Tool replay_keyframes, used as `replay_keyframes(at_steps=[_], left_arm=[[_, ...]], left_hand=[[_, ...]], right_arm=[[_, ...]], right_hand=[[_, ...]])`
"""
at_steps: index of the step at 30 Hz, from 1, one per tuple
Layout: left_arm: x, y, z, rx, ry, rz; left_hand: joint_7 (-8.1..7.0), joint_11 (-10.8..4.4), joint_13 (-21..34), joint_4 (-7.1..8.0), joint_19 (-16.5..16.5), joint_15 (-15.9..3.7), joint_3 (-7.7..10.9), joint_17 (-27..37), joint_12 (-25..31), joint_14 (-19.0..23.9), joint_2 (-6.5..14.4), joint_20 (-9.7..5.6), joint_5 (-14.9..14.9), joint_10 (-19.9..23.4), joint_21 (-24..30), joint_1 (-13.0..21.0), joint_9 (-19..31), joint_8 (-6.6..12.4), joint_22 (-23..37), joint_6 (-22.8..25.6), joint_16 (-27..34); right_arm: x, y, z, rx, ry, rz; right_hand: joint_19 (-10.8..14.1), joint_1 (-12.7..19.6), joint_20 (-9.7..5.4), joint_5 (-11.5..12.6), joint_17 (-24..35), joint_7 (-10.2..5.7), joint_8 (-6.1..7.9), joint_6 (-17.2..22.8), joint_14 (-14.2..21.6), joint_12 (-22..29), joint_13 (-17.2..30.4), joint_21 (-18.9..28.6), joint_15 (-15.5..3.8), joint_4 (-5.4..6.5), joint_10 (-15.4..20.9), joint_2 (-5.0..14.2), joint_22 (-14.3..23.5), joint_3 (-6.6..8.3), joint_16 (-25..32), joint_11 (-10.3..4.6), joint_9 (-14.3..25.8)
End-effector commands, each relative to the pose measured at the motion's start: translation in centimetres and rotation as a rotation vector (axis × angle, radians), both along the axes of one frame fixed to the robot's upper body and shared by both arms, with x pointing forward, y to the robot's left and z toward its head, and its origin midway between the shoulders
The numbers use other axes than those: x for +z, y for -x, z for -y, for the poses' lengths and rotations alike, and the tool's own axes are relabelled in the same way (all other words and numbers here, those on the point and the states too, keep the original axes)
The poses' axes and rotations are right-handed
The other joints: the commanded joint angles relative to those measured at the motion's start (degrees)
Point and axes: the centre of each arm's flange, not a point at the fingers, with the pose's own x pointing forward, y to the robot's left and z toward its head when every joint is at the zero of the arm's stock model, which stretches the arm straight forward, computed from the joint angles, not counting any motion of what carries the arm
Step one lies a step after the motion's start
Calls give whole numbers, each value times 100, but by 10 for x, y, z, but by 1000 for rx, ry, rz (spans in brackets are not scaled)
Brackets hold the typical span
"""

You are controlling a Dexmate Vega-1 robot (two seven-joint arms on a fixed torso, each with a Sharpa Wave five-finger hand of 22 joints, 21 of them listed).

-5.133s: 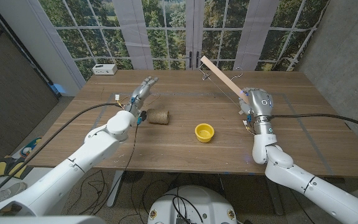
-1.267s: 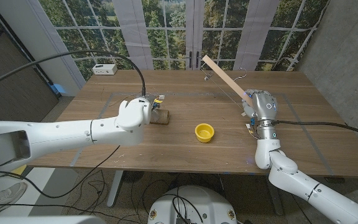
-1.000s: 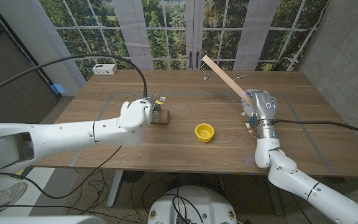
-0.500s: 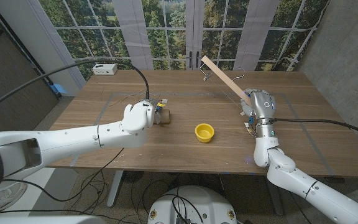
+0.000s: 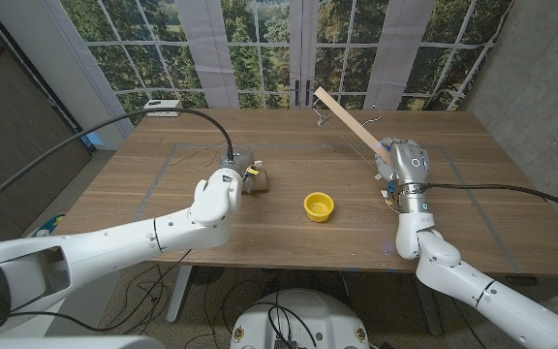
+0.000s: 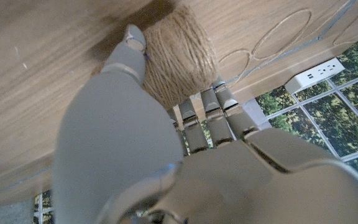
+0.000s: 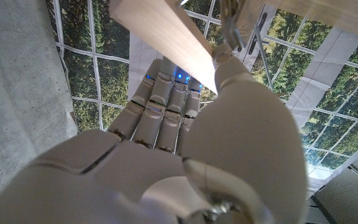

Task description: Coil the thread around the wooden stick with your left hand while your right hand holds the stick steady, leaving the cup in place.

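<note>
The right hand (image 7: 185,155) grips the wooden stick (image 7: 166,37), its curled fingers (image 7: 160,118) on one side and the thumb (image 7: 241,74) pressed against the other. The pale flat stick runs out past the fingertips. Beyond the hand stand tall paned windows (image 7: 92,68) with trees outside.

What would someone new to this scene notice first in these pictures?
Probably the long wooden stick, slanting up over the table's far right side, held at its lower end by the right hand. Next, the left hand closing around a spool of brown thread left of the table's middle. Between them a small yellow cup stands alone on the wooden table.
</note>
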Motion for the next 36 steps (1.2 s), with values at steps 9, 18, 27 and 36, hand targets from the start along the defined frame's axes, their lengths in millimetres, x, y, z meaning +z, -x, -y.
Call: replay_keyframes(at_steps=[9, 18, 27, 36], left_arm=[[41, 38, -21, -60, 201, 307], [73, 46, -25, -42, 172, 370], [104, 50, -27, -36, 146, 443], [134, 51, -21, -19, 104, 515]], left_hand=[[-50, -651, 680, 26, 194, -1792, -37, 973, 72, 1739, 1060, -3, 30, 795, 263, 1237, 20, 235, 101, 1935, 206], [-20, -623, 734, 27, 204, -1791, -47, 1036, 75, 1748, 1064, -7, 32, 817, 349, 1288, 16, 243, 137, 1973, 228], [-23, -645, 778, 30, 193, -1791, -60, 1088, 78, 1757, 1060, -16, 32, 841, 415, 1323, 12, 252, 165, 2014, 247], [-28, -632, 828, 32, 196, -1790, -84, 1146, 74, 1752, 1040, -43, 31, 853, 497, 1357, 7, 253, 195, 2042, 260]], right_arm=[[-2, 3, 5, 43, -37, 26], [0, 2, 6, 107, -74, 37], [1, 0, -1, 138, -60, 42], [-2, -3, -10, 143, -14, 27]], right_hand=[[-45, 534, -59, 18, 49, -678, 46, 701, 430, 4, 532, 82, -912, 30, 458, 585, -10, 17, -70, -448, 215], [-57, 541, -61, 18, 77, -678, 53, 708, 443, -8, 518, 120, -915, 26, 467, 584, -16, 14, -92, -419, 213], [-74, 541, -64, 20, 102, -685, 58, 713, 469, -8, 527, 152, -910, 28, 469, 586, -23, 9, -107, -436, 212], [-82, 543, -68, 21, 122, -671, 61, 712, 476, -13, 530, 185, -909, 26, 471, 581, -28, 5, -131, -426, 210]])
